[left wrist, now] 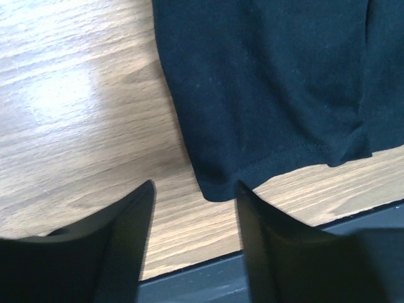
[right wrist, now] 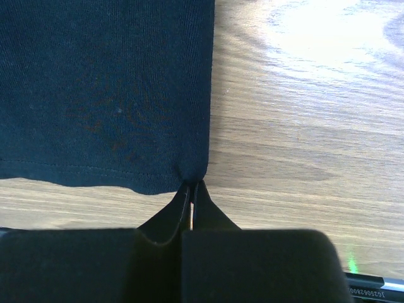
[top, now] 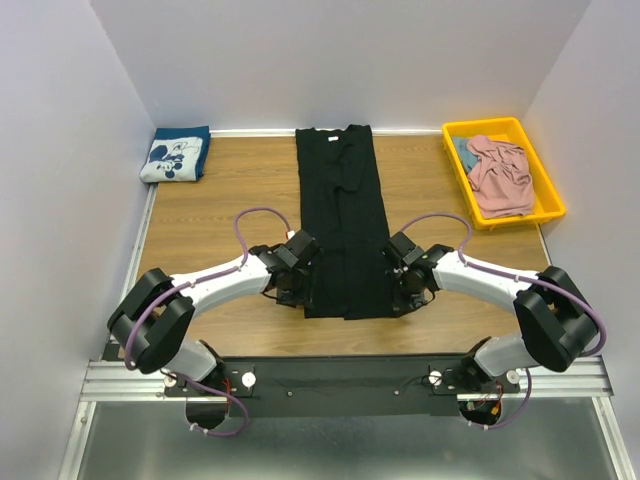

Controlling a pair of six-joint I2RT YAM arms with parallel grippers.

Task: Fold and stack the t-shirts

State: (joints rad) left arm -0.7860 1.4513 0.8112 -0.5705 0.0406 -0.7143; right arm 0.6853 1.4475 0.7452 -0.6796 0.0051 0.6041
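Large plain black t-shirt is laid flat as 1 long narrow strip down the middle of the wood-grain table, collar end at the far edge, hem at the near edge. All places below are given relative to that black t-shirt.

The left gripper is set at the shirt's near-left hem corner. In the left wrist view its 2 black fingers are seen spread apart, low over the wood. The stitched hem corner lies in the gap, up against the tip of the finger on the right side of that view. The jaws are not closed on it.

The right gripper is set at the shirt's near-right hem corner. In the right wrist view its 2 fingers are pressed together. The hem corner is pinched at the tips, with the fabric puckered just above them. The rest of the hem is seen lying flat on the wood.

Folded navy t-shirt with a white cartoon-mouse print is parked far-left of the black t-shirt, well apart, against the back wall. Rectangular yellow plastic tray is placed far-right of the black t-shirt, well apart. A crumpled pink t-shirt is heaped inside it, with a bit of blue-grey cloth showing at the tray's far-left inner corner.
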